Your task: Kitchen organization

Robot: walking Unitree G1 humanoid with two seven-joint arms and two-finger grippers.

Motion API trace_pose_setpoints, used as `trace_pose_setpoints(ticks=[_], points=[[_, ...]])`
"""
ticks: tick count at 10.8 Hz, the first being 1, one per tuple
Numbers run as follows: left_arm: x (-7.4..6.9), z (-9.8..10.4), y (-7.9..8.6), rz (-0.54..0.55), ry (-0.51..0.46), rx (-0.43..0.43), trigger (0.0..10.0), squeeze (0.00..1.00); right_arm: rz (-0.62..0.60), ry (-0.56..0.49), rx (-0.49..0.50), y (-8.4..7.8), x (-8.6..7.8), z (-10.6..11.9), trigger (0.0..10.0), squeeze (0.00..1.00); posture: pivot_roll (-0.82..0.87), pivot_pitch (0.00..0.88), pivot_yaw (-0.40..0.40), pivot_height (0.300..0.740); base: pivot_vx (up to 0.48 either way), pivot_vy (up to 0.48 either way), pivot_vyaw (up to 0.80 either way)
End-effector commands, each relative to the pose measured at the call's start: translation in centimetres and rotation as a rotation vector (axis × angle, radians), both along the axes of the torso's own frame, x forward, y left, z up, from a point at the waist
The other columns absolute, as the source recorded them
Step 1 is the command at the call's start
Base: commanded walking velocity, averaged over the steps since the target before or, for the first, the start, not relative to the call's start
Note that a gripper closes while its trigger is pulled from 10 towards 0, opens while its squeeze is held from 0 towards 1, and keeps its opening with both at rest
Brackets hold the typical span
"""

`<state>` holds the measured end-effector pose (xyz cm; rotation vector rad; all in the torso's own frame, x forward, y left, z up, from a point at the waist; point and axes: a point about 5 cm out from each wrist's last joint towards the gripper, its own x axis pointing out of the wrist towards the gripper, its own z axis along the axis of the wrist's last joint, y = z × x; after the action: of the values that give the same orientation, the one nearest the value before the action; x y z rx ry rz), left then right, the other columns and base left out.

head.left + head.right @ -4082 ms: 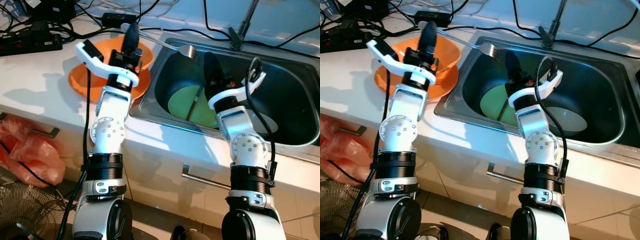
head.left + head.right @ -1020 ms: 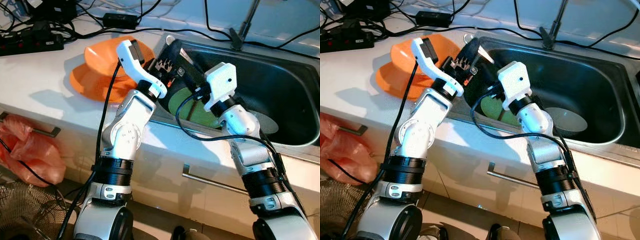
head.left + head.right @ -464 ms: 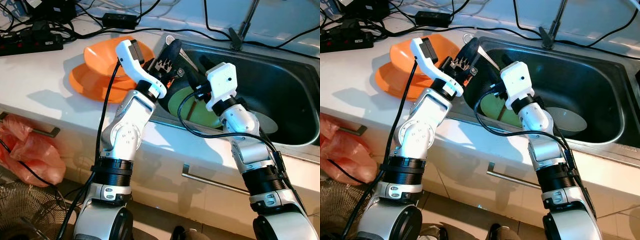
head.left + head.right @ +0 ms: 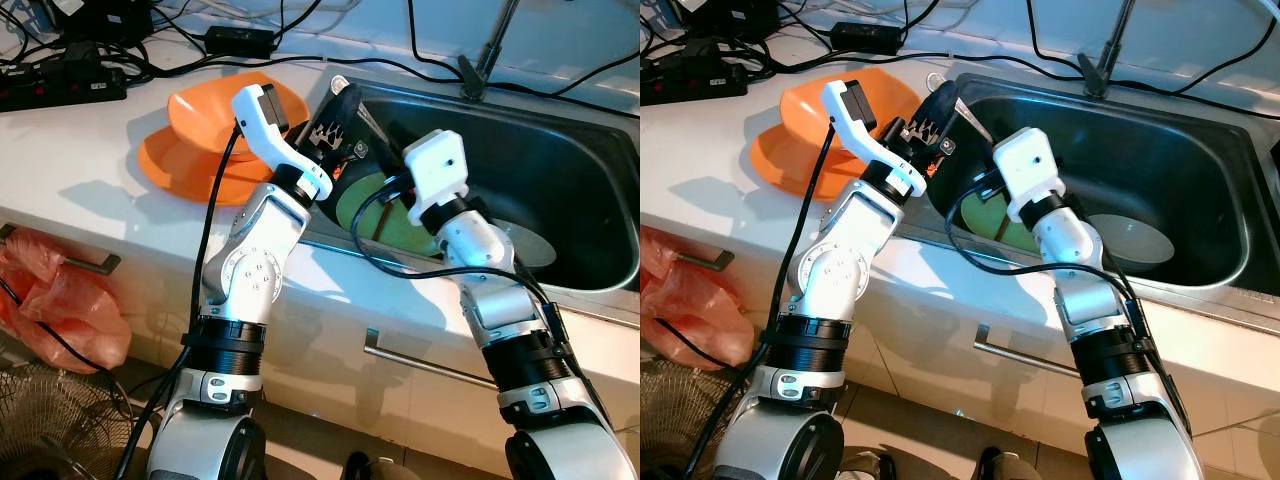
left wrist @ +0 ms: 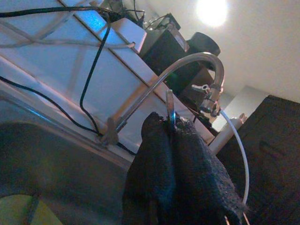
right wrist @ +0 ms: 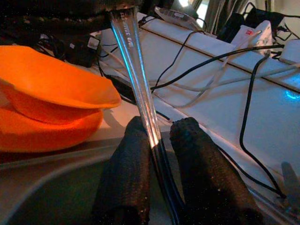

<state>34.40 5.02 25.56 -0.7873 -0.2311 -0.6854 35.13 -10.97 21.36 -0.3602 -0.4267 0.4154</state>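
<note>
spoon [image 6: 136, 75] | left gripper [image 5: 173, 136] grips | orange bowls [image 4: 215, 125] beside sink [image 4: 590, 130]

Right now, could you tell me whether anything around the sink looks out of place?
Yes: a metal utensil is held in mid-air over the sink's left rim, the left gripper shut on one end while the right gripper straddles its handle. Cables sprawl across the counter.

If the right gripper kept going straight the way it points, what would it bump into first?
Probably the left gripper, which pinches the other end of the metal utensil running between the right gripper's fingers. Beyond it sit the orange bowls; depth is unclear.
</note>
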Motion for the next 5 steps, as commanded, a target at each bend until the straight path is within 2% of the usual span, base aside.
trace_pose_setpoints(ticks=[1,4,5], points=[[-0.72,0.54,-0.95,-0.028,-0.025,-0.038,10.0,0.00,-0.036,0.020,0.011,-0.82,0.34,-0.10,0.0,0.00,0.03,0.119,-0.045,0.740,0.000,0.000,0.00],[-0.70,0.59,-0.93,-0.022,-0.028,-0.035,10.0,0.00,-0.036,0.019,0.005,-0.73,0.35,-0.15,0.0,0.00,0.04,0.120,-0.045,0.740,0.000,0.000,0.00],[-0.66,0.60,-0.88,-0.012,-0.032,-0.028,10.0,0.45,-0.037,0.019,0.002,-0.76,0.36,-0.19,0.0,0.00,0.04,0.119,-0.045,0.740,0.000,0.000,0.00]])
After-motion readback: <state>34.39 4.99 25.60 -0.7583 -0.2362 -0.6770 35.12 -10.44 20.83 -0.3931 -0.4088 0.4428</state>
